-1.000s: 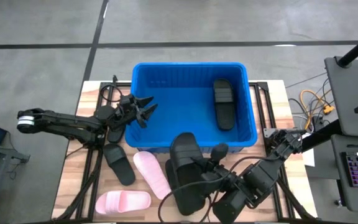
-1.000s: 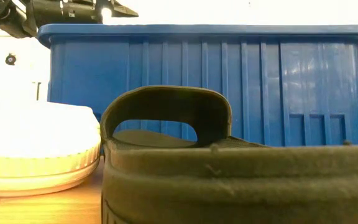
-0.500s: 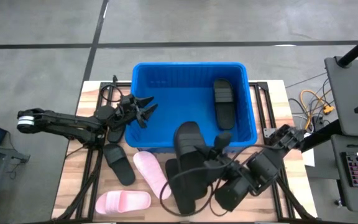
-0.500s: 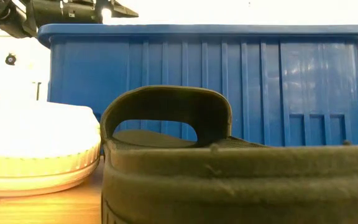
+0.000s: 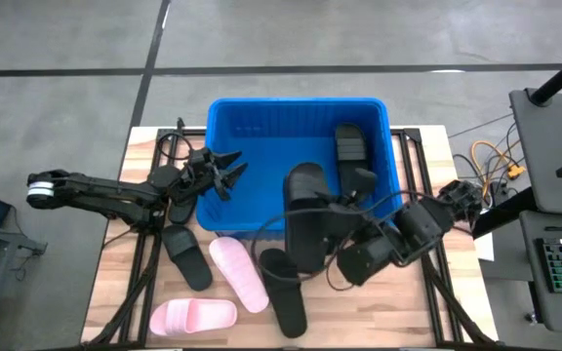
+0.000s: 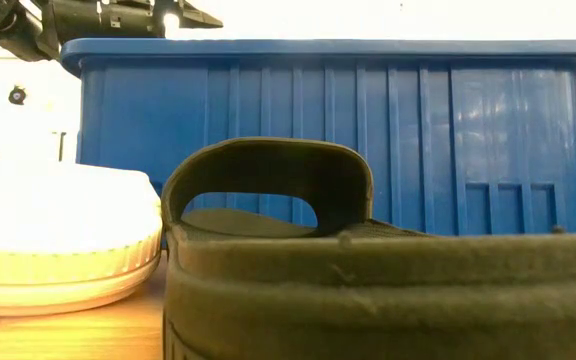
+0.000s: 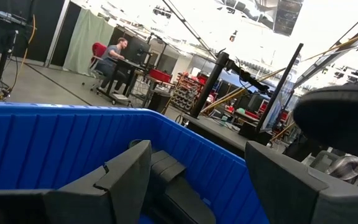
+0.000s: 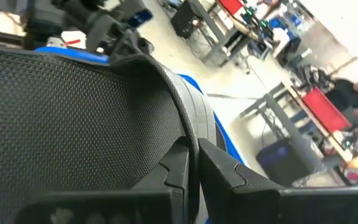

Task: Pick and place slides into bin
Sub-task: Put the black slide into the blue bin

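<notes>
The right gripper (image 5: 344, 216), clamped on a black rubber slide (image 5: 307, 213), holds it over the bright blue plastic bin's (image 5: 224, 164) near wall; the left gripper (image 5: 230, 173) gapes empty over its left rim.

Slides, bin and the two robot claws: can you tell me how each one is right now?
Bin: upright on the table, holding one black slide.
Black slide in the bin: lying flat by the right wall.
Carried black slide: pinched by the right gripper, above the bin's front rim.
Left gripper: open, empty, over the bin's left rim.
Two pink slides: lying on the table.
Three black slides: lying on the table.
</notes>
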Controlling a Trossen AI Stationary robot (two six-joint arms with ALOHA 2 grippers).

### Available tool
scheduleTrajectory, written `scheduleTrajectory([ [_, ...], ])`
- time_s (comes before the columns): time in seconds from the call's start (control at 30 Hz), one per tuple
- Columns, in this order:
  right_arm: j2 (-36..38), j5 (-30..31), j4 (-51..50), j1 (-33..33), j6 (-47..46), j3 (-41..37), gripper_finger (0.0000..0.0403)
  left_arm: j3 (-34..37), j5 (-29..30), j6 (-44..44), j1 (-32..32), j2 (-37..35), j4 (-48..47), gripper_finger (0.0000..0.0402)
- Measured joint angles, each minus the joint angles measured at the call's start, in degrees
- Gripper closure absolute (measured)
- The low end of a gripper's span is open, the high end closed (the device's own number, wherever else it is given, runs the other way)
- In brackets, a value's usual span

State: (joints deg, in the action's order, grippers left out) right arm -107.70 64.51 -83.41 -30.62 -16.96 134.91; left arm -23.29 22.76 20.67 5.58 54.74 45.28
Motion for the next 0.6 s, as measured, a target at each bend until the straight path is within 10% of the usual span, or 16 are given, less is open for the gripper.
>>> scheduleTrajectory([
  [0.6, -0.04, -6.19, -2.86, 6.91, 2.44, -0.43, 0.0381, 0.00, 0.00, -0.02, 0.04, 0.00, 0.00, 0.0155],
])
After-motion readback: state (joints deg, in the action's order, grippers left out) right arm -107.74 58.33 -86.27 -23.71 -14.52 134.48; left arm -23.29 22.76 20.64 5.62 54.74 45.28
